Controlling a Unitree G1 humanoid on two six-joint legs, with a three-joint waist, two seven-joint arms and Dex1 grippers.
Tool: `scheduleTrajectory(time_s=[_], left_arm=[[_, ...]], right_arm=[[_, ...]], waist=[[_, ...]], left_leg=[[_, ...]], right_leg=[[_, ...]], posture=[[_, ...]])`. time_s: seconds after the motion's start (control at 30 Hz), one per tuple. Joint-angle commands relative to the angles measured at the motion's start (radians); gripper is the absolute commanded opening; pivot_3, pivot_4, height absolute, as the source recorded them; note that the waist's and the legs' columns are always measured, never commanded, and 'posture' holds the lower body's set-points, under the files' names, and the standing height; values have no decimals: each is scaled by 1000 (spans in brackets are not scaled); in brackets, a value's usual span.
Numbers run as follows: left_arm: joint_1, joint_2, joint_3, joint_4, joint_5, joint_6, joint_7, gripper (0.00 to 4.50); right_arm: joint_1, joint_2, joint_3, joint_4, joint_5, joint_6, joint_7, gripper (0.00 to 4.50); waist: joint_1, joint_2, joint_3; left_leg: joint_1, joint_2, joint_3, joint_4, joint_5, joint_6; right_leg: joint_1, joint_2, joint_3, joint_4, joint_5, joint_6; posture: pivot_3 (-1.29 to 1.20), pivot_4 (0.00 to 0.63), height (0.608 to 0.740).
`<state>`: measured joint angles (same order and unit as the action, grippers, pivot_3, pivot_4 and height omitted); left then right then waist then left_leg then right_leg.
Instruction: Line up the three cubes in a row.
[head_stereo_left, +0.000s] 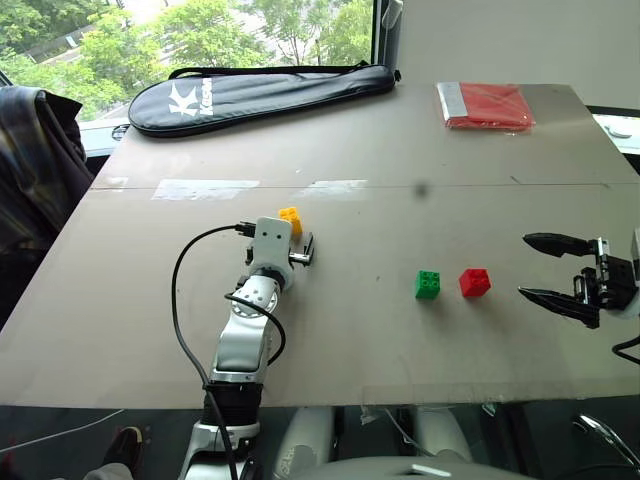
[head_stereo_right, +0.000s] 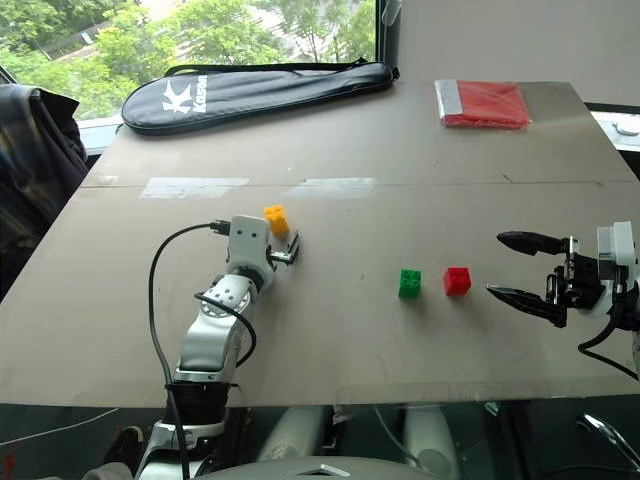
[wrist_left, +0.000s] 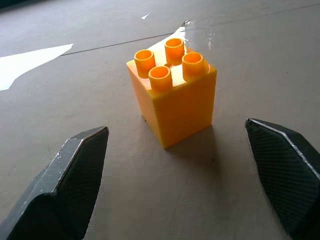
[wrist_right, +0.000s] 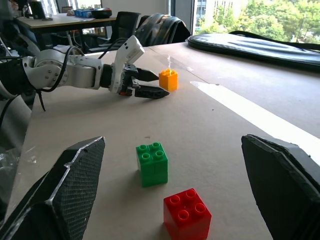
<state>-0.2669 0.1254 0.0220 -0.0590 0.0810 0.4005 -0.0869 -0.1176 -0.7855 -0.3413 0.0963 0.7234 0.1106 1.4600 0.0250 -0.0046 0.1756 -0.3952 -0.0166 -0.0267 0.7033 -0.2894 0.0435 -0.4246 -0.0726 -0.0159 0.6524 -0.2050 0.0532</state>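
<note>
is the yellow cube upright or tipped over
Upright. The yellow cube stands flat on the table with its four studs pointing up, in front of the open left gripper, untouched.

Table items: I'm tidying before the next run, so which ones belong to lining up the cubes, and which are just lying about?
Part of the job:
yellow cube
green cube
red cube

Just lying about:
black racket bag at the far edge
flat red packet at the far right corner
dark jacket off the table's left side
</note>
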Motion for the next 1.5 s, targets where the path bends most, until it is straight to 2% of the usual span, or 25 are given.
scheduleTrajectory(time_s=[0.03, 0.23, 0.37, 0.5, 0.53, 0.7, 0.83, 0.97, 1.17, 1.33, 1.5], left_arm=[[-17, -4, -6, 15, 3, -37, 17, 4466], [-21, -13, -4, 38, -9, -47, 25, 4466], [-17, -28, 5, 23, -13, -19, 43, 3286], [-14, -31, 7, 13, -8, -6, 53, 1348], [-14, -31, 8, 11, -8, -2, 55, 1162], [-12, -27, 8, -1, -30, 29, 32, 1162], [17, 25, -16, -33, -77, 10, -94, 1162], [51, 192, -94, -38, -168, -132, -441, 1162], [-7, 348, -247, 59, -234, -323, -890, 1162], [-139, 348, -314, 231, -228, -446, -1062, 1162], [-243, 329, -347, 375, -199, -520, -1130, 1162]], right_arm=[[-22, 7, -48, -14, 25, 8, -30, 4500], [-30, 9, -46, -8, 13, 3, -32, 4500], [-29, 11, -44, -8, 7, -3, -29, 4500], [-30, 13, -41, -5, 2, -8, -25, 4500], [-30, 13, -40, -4, 0, -9, -23, 4500], [-32, 16, -39, -5, -3, -12, -23, 4500], [-32, 18, -40, -7, -3, -11, -25, 4500], [-16, 8, -37, -2, -4, -10, 6, 4500], [27, 0, -27, 6, -19, -6, 60, 4500], [67, -5, -35, 26, -43, -54, 111, 4500], [100, -13, -44, 35, -54, -92, 136, 4500]], waist=[[0, 0, 0], [-1, 0, 0], [-1, 0, 0], [-1, 0, 0], [-1, 0, 0], [-4, 0, 0], [-7, 0, 0], [-9, 1, -1], [-7, 1, -1], [-9, 1, -1], [-12, 1, -1]], left_leg=[[0, 0, 0, 0, 0, 0], [0, 0, 0, 0, 0, 0], [0, 0, 0, 0, 0, 0], [0, 0, 0, 0, 0, 0], [0, 0, 0, 0, 0, 0], [0, 0, 0, 0, 0, 0], [0, 0, 0, 0, 0, 0], [0, 0, 1, 0, 0, 0], [-1, 0, 0, 0, 0, 0], [-1, 0, 1, 0, 0, 0], [-1, 0, 1, 0, 0, 0]], right_leg=[[0, 0, 0, 0, 0, 0], [0, 0, 0, 0, 0, 0], [0, 0, 0, 0, 0, 0], [0, 0, 0, 0, 0, 0], [0, 0, 0, 0, 0, 0], [0, 0, 0, 0, 0, 0], [0, 0, 0, 0, 0, 0], [-1, 0, 1, 0, 0, -1], [-1, -2, 1, -1, -2, -4], [-1, -1, 0, -1, -2, -4], [-1, 0, 1, -1, 0, 0]], posture=[[0, 150, 694], [0, 150, 694], [0, 150, 694], [0, 150, 694], [0, 150, 694], [0, 150, 694], [0, 150, 694], [0, 150, 694], [0, 150, 694], [0, 150, 694], [0, 150, 694]])
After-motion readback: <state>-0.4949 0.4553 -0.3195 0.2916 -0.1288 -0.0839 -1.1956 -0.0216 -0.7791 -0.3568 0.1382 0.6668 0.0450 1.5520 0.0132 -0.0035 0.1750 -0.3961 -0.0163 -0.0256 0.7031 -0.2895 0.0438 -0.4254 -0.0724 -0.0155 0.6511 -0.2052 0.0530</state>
